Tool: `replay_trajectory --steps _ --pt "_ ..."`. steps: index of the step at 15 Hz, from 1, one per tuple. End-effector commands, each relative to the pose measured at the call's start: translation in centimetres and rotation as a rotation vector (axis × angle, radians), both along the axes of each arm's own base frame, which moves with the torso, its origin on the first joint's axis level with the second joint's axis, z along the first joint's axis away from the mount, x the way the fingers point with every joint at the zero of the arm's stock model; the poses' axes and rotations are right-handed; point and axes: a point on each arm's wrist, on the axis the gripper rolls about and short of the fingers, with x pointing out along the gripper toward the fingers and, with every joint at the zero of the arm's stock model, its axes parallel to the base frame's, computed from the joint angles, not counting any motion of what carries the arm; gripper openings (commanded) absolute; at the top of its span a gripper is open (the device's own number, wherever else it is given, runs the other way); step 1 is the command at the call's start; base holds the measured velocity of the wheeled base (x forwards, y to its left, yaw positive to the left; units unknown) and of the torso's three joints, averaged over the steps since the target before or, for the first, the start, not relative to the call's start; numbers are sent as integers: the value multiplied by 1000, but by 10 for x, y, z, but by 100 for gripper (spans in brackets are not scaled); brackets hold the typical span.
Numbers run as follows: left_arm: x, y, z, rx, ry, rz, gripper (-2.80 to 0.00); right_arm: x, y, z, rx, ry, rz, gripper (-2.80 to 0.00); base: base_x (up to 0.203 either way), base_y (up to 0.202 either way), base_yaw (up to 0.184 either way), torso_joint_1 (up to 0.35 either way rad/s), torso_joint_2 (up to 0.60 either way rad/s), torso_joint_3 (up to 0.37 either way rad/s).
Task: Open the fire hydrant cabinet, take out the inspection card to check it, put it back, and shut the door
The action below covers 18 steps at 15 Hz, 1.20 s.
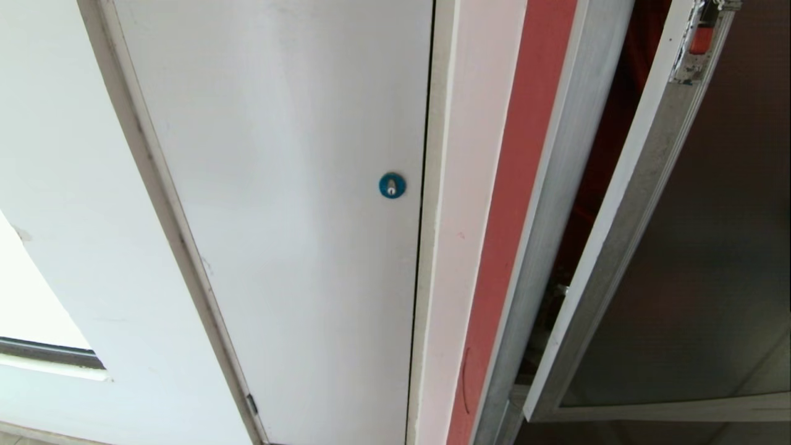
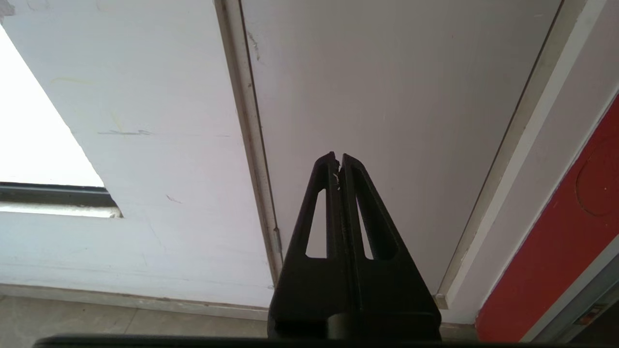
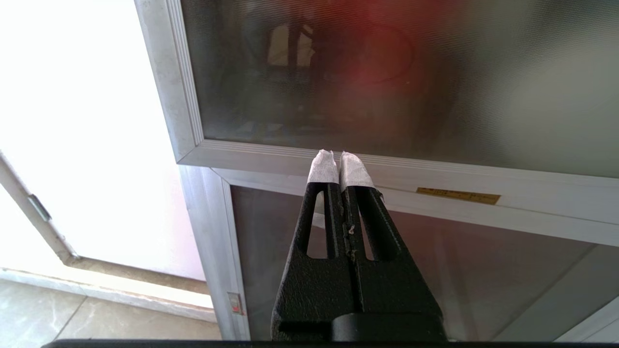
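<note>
Black slotted left gripper (image 2: 338, 157), right gripper (image 3: 340, 154) tipped in white tape

Head camera close, facing white panel (image 1: 290, 204); left wrist shares it.

- The fire hydrant cabinet (image 1: 544, 204) has a brushed-silver metal frame with a red strip along its left edge; a dark red interior shows through the gap.
- The door (image 1: 698, 247), dark tinted glass in a silver frame, stands ajar, swung out from the frame. A small red latch (image 1: 702, 38) sits near its upper edge.
</note>
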Motion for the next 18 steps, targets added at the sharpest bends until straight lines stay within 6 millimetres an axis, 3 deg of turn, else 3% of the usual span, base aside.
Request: replay_trajectory --steps 1,18 --pt "1 0 -2 0 7 0 -280 0 0 0 0 0 1 -280 0 0 0 0 0 0" --pt "0 0 -2 0 6 1 -280 0 0 0 0 0 1 -280 0 0 0 0 0 0"
